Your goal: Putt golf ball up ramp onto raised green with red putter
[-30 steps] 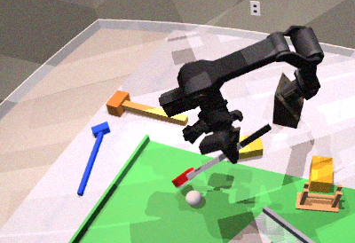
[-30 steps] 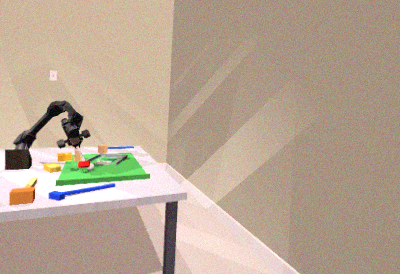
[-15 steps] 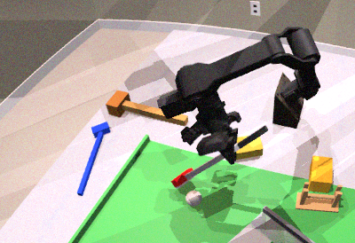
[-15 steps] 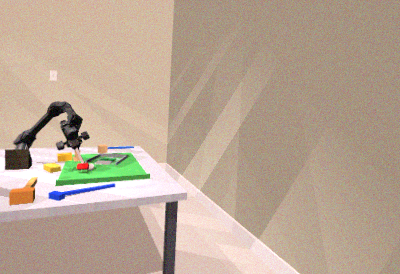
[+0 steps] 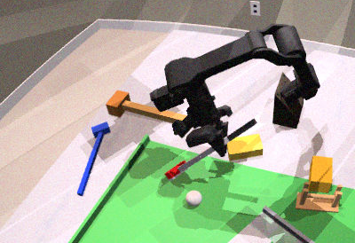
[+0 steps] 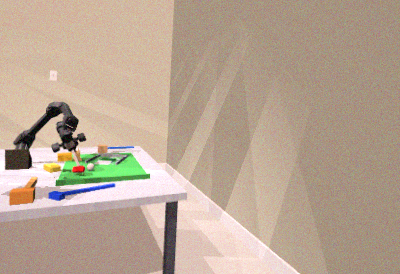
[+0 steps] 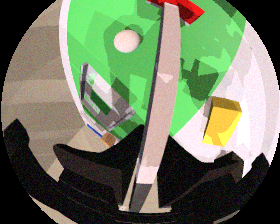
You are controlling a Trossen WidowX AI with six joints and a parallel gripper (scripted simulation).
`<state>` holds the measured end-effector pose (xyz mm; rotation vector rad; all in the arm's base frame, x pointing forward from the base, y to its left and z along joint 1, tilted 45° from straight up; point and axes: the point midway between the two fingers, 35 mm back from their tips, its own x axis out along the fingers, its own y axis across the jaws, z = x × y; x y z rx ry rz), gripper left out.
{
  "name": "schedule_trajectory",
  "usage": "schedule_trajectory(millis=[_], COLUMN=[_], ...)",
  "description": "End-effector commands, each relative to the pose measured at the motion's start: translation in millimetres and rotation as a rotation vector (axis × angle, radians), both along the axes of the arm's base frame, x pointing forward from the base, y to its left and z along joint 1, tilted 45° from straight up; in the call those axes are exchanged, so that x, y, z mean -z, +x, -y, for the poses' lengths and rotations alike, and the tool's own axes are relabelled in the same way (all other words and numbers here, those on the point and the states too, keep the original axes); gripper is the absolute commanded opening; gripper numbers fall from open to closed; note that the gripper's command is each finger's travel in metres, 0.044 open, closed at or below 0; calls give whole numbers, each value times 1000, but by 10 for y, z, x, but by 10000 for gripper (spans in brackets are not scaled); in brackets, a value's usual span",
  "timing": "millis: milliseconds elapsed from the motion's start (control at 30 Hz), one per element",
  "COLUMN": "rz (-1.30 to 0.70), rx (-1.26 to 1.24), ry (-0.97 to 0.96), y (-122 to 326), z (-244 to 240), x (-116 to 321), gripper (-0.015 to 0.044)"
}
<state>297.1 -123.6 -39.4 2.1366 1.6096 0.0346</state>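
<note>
The red putter has a red head (image 5: pixel 176 169) (image 6: pixel 78 169) and a long grey shaft (image 5: pixel 200 159) (image 7: pixel 167 65). My gripper (image 5: pixel 223 143) (image 6: pixel 75 150) (image 7: pixel 149 130) is shut on the shaft, which slants down to the head low over the green mat (image 5: pixel 146 207) (image 6: pixel 112 172) (image 7: pixel 95 30). Whether the head touches the mat I cannot tell. The white golf ball (image 5: pixel 193 198) (image 6: pixel 90 166) (image 7: pixel 127 41) lies on the mat, apart from the head. The ramp area shows in the wrist view as a pale patch between dark rails (image 7: pixel 84 82); one rail (image 5: pixel 288 225) shows at the top view's bottom edge. The raised green is not clear.
A yellow block (image 5: pixel 245 147) (image 6: pixel 52 168) (image 7: pixel 222 122) lies beside the mat, near the shaft. A blue mallet (image 5: pixel 91 160) (image 6: pixel 90 189) and an orange mallet (image 5: pixel 153 112) (image 6: pixel 22 195) lie left. A yellow block (image 5: pixel 320 174) and wooden stand (image 5: pixel 317 203) are right. A dark box (image 5: pixel 286 112) stands behind.
</note>
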Motion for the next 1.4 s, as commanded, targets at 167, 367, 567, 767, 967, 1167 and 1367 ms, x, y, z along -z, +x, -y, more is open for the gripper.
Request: schedule_trajectory(millis=[167, 367, 567, 767, 967, 1167, 1367], rz=[16, -5, -11, 10, 17, 17, 17], rx=[-3, 3, 15, 5, -3, -4, -4], ry=[-14, -18, -48, -19, -4, -4, -4], y=[4, 96, 471, 697, 732, 811, 882], z=[58, -57, -463, -987, -1124, -1086, -1051], x=[9, -75, -507, -1019, -1177, -1414, -1724], gripper=[0, 0, 0, 0, 0, 0, 0])
